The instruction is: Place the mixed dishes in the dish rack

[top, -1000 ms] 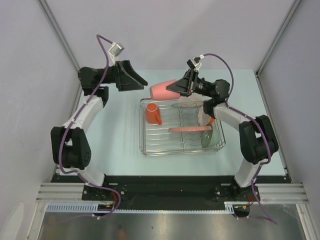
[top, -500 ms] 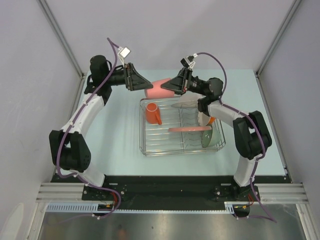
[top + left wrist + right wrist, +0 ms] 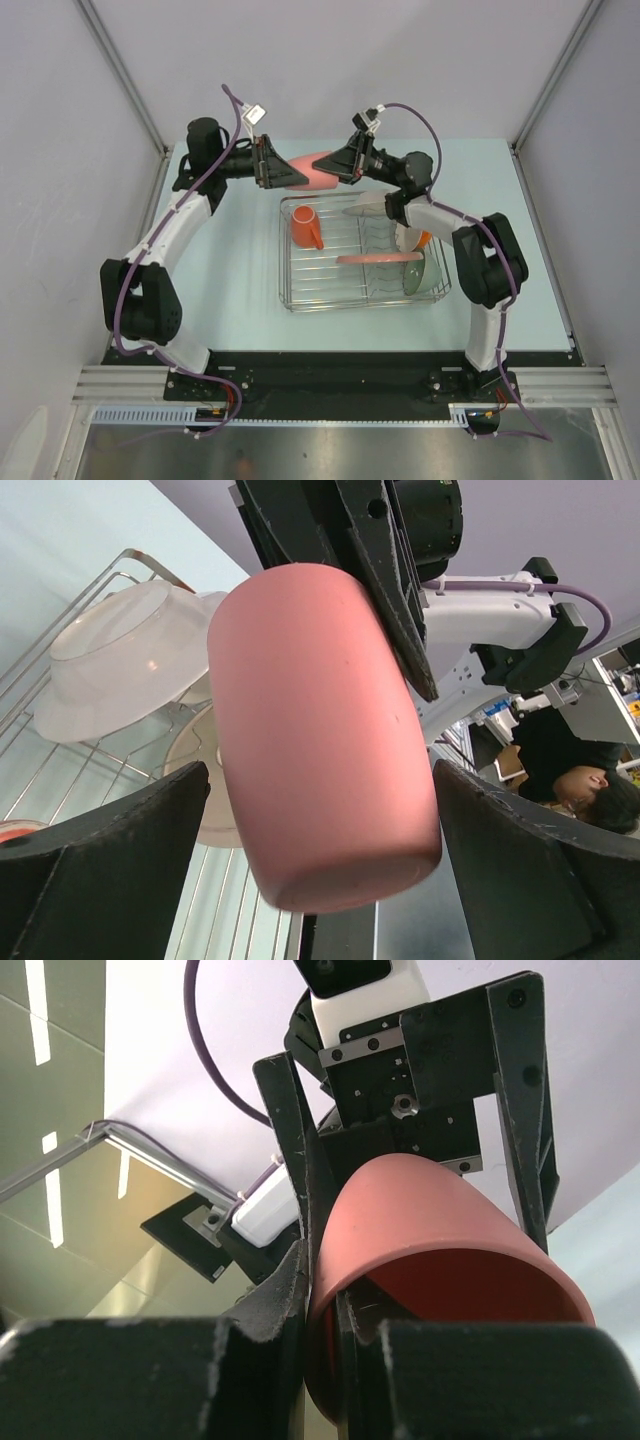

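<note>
Pinching its rim, right tool (image 3: 336,168) holds pink tumbler (image 3: 320,730) between left tool's (image 3: 288,177) fingers (image 3: 120,855).

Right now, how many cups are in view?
2. The orange mug sits in the dish rack's left end; the pink tumbler is held aloft in the right gripper, beyond the rack.

From above, you see only the middle of the pink tumbler (image 3: 312,170): the left gripper (image 3: 292,176) covers its base, the right gripper (image 3: 335,165) its rim. The right arm (image 3: 430,212) hides most of the orange-and-white bowl (image 3: 424,241). Any mark on the pink plate (image 3: 380,258) is too small to make out.
</note>
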